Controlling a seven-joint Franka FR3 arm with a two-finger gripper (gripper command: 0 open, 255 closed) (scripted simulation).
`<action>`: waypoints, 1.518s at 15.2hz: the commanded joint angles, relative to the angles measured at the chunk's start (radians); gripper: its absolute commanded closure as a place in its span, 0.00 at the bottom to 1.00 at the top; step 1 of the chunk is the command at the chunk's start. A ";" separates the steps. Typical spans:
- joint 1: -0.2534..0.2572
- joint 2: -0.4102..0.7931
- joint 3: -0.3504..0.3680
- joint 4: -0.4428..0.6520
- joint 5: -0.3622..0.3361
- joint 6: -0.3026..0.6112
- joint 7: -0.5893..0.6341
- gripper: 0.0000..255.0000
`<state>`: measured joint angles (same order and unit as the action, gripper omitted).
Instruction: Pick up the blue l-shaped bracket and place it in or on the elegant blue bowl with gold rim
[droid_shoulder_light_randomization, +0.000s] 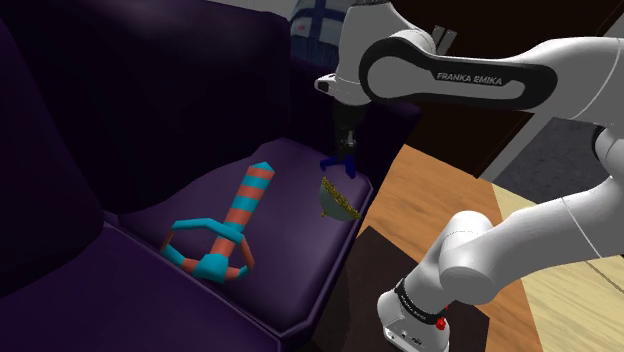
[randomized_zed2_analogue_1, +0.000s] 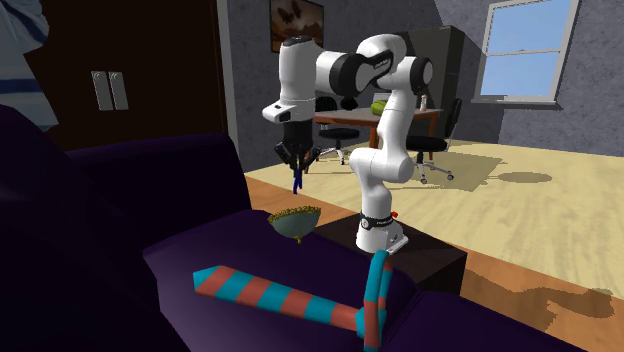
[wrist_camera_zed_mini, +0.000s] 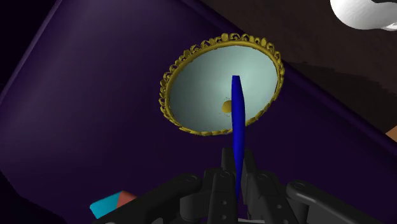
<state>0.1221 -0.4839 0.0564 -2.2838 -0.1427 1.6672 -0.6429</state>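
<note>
Fingers (wrist_camera_zed_mini: 222, 181) clamped on bracket (wrist_camera_zed_mini: 237, 121), which hangs edge-on just above bowl (wrist_camera_zed_mini: 197, 89) near edge of sofa cushion (wrist_camera_zed_mini: 76, 127); risk: dropped off-centre, it likely clips the rim and tips the bowl on that soft seat.

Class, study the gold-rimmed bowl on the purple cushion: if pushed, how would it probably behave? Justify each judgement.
The bowl narrows to a small base under a wide rim, so it probably tips easily. The cushion beneath looks padded, so its footing may be wobbly. It sits near the cushion's edge; a push could send it off.
</note>
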 joint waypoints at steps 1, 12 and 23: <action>-0.003 -0.018 -0.009 -0.038 -0.005 0.021 -0.009 1.00; -0.004 0.004 -0.010 -0.169 -0.011 0.172 0.014 1.00; -0.004 0.015 -0.010 -0.200 -0.013 0.213 0.021 1.00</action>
<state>0.1178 -0.4689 0.0464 -2.4834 -0.1561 1.8804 -0.6221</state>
